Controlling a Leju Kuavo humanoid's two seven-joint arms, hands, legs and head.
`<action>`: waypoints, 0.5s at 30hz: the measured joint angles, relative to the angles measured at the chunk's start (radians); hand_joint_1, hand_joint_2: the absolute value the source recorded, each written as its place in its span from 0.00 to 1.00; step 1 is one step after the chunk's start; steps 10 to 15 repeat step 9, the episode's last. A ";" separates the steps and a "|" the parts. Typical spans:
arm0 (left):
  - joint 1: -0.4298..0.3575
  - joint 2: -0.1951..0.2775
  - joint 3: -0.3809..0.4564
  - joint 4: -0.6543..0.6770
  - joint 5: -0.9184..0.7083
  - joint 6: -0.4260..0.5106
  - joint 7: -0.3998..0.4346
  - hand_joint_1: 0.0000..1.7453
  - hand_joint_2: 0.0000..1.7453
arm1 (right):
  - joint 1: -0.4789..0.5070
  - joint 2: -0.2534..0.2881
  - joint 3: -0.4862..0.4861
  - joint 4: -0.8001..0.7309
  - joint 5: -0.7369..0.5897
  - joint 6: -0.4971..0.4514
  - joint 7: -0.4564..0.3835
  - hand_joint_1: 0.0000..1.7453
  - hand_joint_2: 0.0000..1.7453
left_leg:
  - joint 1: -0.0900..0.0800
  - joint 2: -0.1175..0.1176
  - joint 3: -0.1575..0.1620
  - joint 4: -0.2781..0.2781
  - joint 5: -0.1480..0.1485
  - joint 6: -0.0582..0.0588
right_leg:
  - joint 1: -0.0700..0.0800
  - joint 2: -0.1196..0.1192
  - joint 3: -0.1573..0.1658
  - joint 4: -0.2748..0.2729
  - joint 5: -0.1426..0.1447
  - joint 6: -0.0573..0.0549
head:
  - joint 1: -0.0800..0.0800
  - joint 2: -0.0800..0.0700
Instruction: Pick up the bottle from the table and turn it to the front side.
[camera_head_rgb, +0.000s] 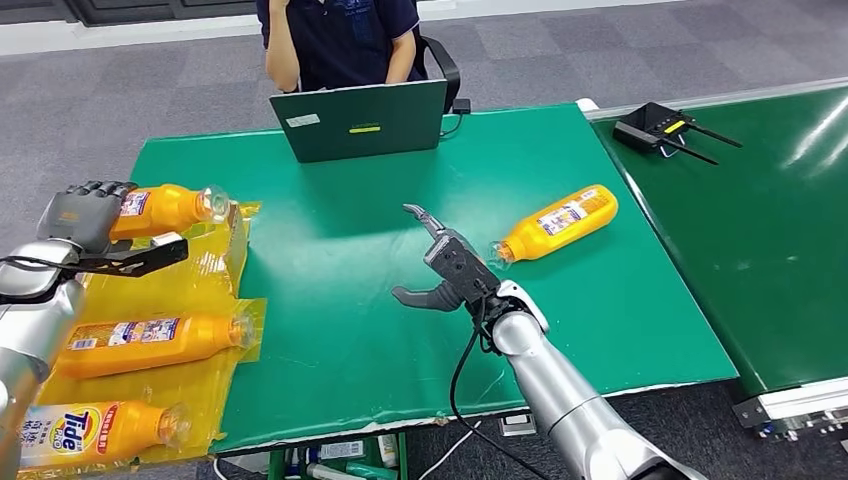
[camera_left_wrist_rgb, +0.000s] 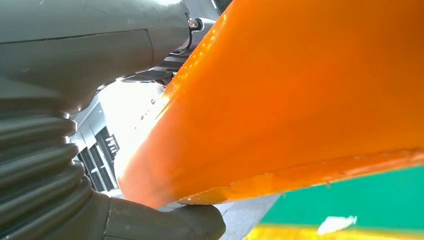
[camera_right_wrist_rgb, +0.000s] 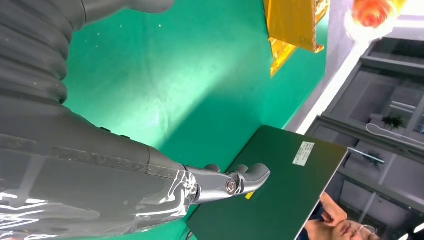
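Note:
My left hand (camera_head_rgb: 85, 222) grips an orange Tide bottle (camera_head_rgb: 165, 209) and holds it above the yellow sheets at the table's left edge, cap pointing right. Up close, the bottle's orange body (camera_left_wrist_rgb: 300, 100) crosses the left wrist view in front of the hand (camera_left_wrist_rgb: 75, 125). Another orange bottle (camera_head_rgb: 556, 223) lies on its side on the green table, label up, cap toward the middle. My right hand (camera_head_rgb: 445, 268) hovers open just left of that bottle's cap, fingers spread, not touching it. In the right wrist view the right hand (camera_right_wrist_rgb: 100, 165) hangs over the green mat.
Two more orange bottles (camera_head_rgb: 150, 342) (camera_head_rgb: 95, 432) lie on yellow plastic sheets (camera_head_rgb: 215, 275) at the left. A dark green laptop (camera_head_rgb: 358, 120) stands at the far edge with a person (camera_head_rgb: 340, 40) seated behind it. A black controller (camera_head_rgb: 655, 128) lies on the right-hand table.

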 joint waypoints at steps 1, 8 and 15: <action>0.006 0.006 0.000 0.000 0.001 -0.002 -0.006 1.00 1.00 | 0.001 0.000 -0.002 -0.001 0.001 0.000 0.002 0.00 1.00 | 0.000 0.000 0.000 0.000 0.000 0.000 | 0.000 0.000 0.000 0.000 0.000 0.000 | 0.000 0.000; 0.071 0.049 0.000 -0.008 0.021 -0.014 -0.063 1.00 1.00 | 0.016 -0.005 -0.024 -0.013 0.010 0.000 0.008 0.00 1.00 | 0.000 0.000 0.000 0.000 0.000 0.000 | 0.000 0.000 0.000 0.000 0.000 0.000 | 0.000 0.000; 0.075 0.051 0.000 -0.009 0.021 -0.014 -0.065 1.00 1.00 | 0.017 -0.005 -0.025 -0.014 0.010 0.000 0.008 0.00 1.00 | 0.000 0.000 0.000 0.000 0.000 0.000 | 0.000 0.000 0.000 0.000 0.000 0.000 | 0.000 0.000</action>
